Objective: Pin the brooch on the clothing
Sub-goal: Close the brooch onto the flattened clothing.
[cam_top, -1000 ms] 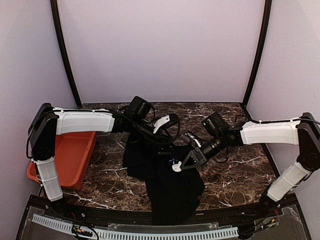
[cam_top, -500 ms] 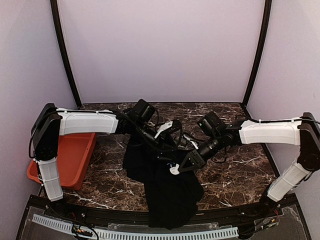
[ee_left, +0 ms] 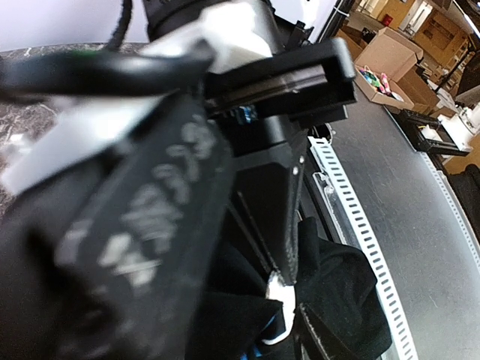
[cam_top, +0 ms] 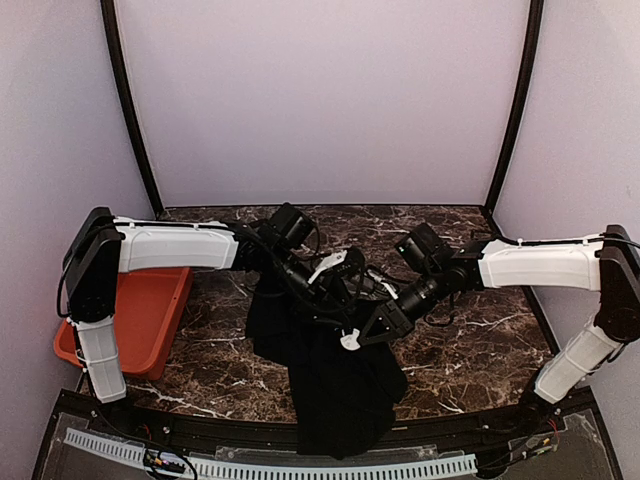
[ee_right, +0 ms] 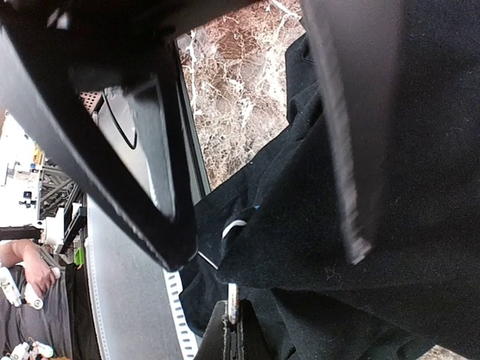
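1 orange tray (cam_top: 150, 310) sits aside; over T-shirt (cam_top: 340, 400), right jaws pinch brooch (cam_top: 350, 340), left jaws unclear.

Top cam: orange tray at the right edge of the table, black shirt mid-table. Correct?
Tray side is wrong. The top external view shows the orange tray at the left edge of the table, not the right. The black shirt does lie mid-table.

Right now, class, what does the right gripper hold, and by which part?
The right gripper pinches a small white piece, apparently the brooch, above the black T-shirt; which part of it cannot be told.
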Robot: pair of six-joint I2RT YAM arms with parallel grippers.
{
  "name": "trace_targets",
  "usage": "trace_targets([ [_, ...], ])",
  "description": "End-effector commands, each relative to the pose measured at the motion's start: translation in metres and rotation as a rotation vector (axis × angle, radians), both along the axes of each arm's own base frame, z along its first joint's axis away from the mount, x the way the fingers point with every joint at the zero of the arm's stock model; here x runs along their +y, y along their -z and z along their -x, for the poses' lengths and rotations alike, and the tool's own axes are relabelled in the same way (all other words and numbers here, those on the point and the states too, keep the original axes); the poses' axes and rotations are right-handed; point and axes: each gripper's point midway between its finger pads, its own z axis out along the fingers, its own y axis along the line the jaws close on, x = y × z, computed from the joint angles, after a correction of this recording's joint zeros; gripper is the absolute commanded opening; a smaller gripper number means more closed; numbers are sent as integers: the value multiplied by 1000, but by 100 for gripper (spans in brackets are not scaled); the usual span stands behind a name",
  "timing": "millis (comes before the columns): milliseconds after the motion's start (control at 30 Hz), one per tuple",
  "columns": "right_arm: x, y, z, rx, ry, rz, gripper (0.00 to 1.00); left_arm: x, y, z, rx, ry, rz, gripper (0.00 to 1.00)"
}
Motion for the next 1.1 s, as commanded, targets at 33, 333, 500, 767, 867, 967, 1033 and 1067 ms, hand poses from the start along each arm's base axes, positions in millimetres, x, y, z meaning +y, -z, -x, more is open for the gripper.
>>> trace_targets([
  [33,3,-23,0,-19,-24,-75,0,2,10,19,12,44,-38,46],
  [333,0,-26,-4,-19,-8,-82,0,3,9,23,18,60,-37,35],
  [500,1,-26,-4,-11,-13,-87,0,2,10,23,18,60,-35,31],
  [767,0,-29,-5,-11,-7,-95,0,2,8,27,33,72,-30,30],
  [867,-1,-31,-6,-11,-4,-101,0,3,10,30,34,81,-34,30],
  [967,-2,-33,-8,-14,0,-105,0,3,9,32,34,86,-35,30],
  [1033,-2,-34,-8,-15,0,-107,0,2,10,33,33,88,-37,30],
  [1067,-2,-34,-9,-14,1,-107,0,2,11,33,32,88,-37,30],
])
